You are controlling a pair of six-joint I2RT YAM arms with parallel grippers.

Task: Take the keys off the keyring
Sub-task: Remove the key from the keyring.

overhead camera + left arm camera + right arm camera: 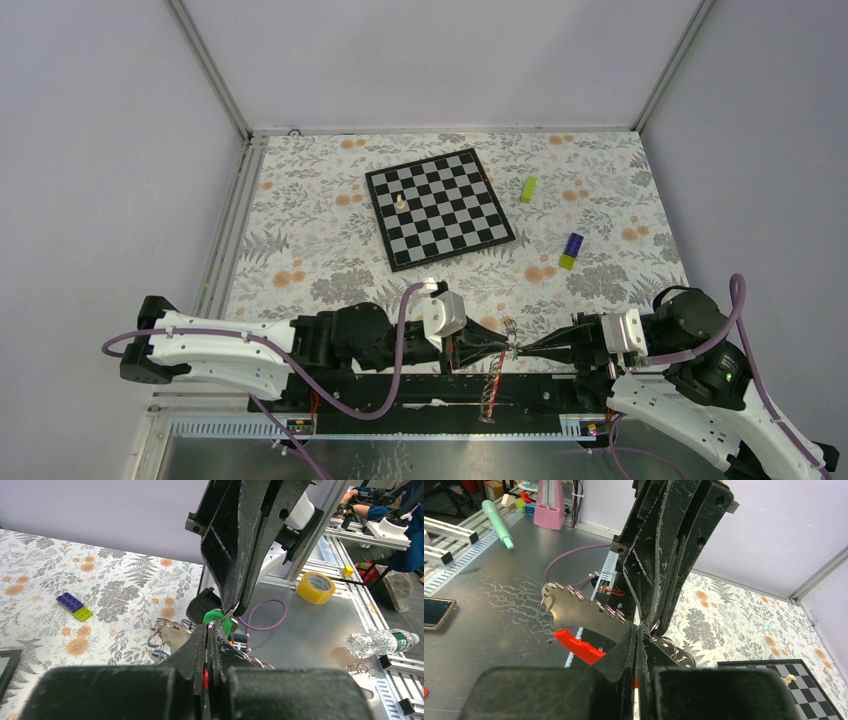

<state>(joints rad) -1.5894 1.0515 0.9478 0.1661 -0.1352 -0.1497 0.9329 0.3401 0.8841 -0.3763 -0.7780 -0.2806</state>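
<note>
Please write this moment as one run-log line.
left tool: shut on keyring | right tool: shut on keyring | keys: not yet removed

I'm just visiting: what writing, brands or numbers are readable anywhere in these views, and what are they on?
No text can be read in any view.
Label on the water bottle: green, its print too small and blurred.
Core of the yellow tape roll: any print is too blurred.
Border of the chessboard: no letters or numbers show.
Screen of the phone: dark, nothing shows.
</note>
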